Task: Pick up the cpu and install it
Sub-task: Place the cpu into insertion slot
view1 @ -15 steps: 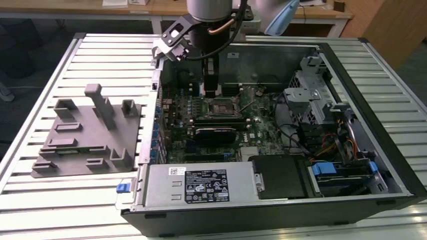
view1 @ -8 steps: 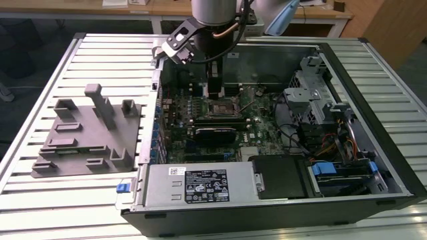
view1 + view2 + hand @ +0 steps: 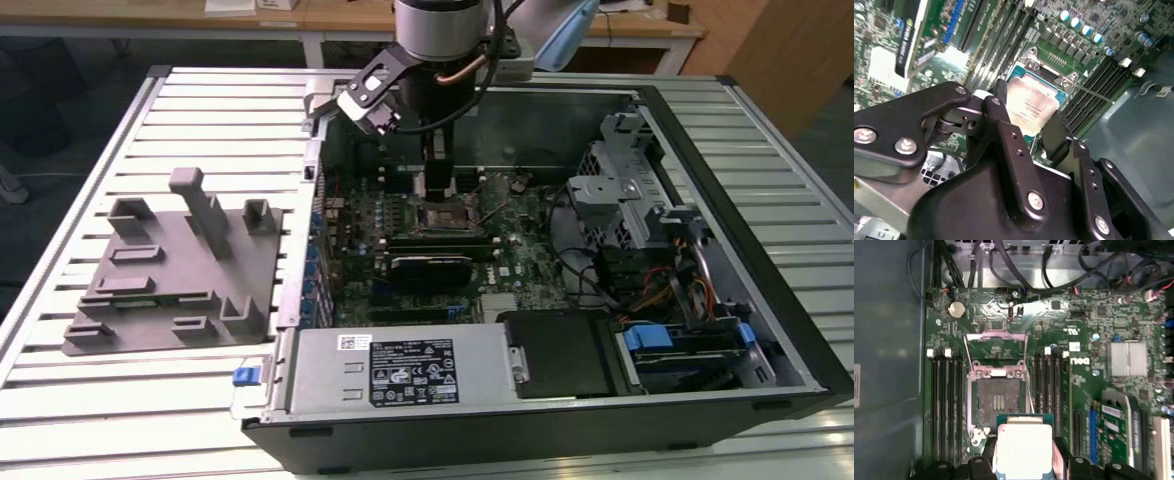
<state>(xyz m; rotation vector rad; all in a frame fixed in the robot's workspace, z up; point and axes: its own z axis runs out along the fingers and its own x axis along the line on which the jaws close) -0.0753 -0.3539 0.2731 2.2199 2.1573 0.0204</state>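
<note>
The black gripper (image 3: 1029, 116) reaches down into the open black computer case (image 3: 747, 235). Its two black fingers (image 3: 1004, 131) are clamped on opposite edges of the small flat square cpu (image 3: 1021, 447) with a pale silver metal top and thin green rim. The cpu sits level between the fingertips. Just beyond the fingertips lies the open square silver-framed socket (image 3: 999, 402) on the green motherboard (image 3: 1094, 315), with its metal lid raised. I cannot tell whether the cpu touches it. Dark memory slots (image 3: 946, 405) run on either side of the fingers. A grey plastic fixture block (image 3: 160, 270) stands well apart from them, outside the case.
</note>
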